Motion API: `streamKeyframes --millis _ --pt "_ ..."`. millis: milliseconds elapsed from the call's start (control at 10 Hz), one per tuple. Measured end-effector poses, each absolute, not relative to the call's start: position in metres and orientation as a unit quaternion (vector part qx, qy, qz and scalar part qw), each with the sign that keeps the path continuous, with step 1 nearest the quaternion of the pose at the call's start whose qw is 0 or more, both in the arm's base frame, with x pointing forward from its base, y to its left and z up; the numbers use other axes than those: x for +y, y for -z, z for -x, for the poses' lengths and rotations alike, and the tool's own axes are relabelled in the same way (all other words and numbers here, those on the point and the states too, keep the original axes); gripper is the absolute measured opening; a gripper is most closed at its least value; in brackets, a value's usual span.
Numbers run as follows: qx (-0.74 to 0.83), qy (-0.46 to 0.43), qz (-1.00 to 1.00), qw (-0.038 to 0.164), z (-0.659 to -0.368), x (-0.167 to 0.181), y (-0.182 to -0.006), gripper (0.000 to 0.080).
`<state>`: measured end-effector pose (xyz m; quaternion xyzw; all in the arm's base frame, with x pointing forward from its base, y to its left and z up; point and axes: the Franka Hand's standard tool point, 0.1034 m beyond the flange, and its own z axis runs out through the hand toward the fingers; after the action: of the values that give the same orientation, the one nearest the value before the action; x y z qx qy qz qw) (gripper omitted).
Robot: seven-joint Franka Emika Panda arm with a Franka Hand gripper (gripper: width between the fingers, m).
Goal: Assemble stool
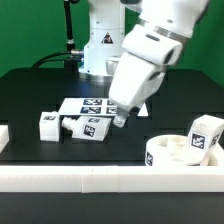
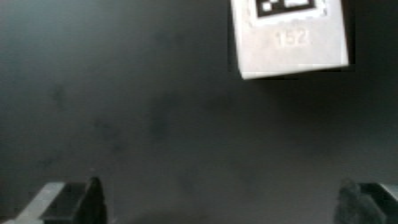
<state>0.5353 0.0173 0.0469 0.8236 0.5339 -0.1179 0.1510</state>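
Note:
The round white seat (image 1: pixel 170 153) lies at the exterior view's lower right, with one tagged leg (image 1: pixel 204 135) standing in it. Two more white tagged legs (image 1: pixel 50 123) (image 1: pixel 89 127) lie on the black table at the left. My gripper (image 1: pixel 120 119) hangs low over the table, just right of the nearer lying leg, touching nothing. In the wrist view my gripper (image 2: pixel 228 205) is open, its fingertips (image 2: pixel 80 200) wide apart with only bare black table between them. A white tagged piece (image 2: pixel 285 40) lies ahead of the fingers; I cannot tell whether it is a leg or the board.
The marker board (image 1: pixel 95 103) lies flat behind the two lying legs. A long white rail (image 1: pixel 90 178) runs along the front edge, and a short white rail end (image 1: pixel 3 140) shows at the left. The robot base (image 1: pixel 100 45) stands at the back.

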Motion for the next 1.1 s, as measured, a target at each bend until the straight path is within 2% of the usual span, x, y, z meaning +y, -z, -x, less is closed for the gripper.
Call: streamKeyframes --millis 200,400,500,600,700,800,900,1100 --pt "0.526 0.164 -0.817 0.169 -0.528 0.006 -0.042 0.0649" --pt "0.518 0.249 -0.793 0.202 -0.524 -0.010 -0.044 0.0649" --pt "0.497 0.285 -0.788 0.225 -0.522 -0.008 -0.042 0.0649" --pt "0.494 0.313 -0.776 0.234 -0.520 -0.004 -0.039 0.0649" --pt "0.472 0.371 -0.756 0.259 -0.513 -0.006 -0.039 0.0649" --pt "0.495 0.368 -0.745 0.254 -0.521 -0.004 -0.031 0.0649" --pt "0.530 0.351 -0.735 0.235 -0.526 -0.015 -0.027 0.0649" --pt "0.540 0.346 -0.735 0.218 -0.523 -0.042 -0.030 0.0649"
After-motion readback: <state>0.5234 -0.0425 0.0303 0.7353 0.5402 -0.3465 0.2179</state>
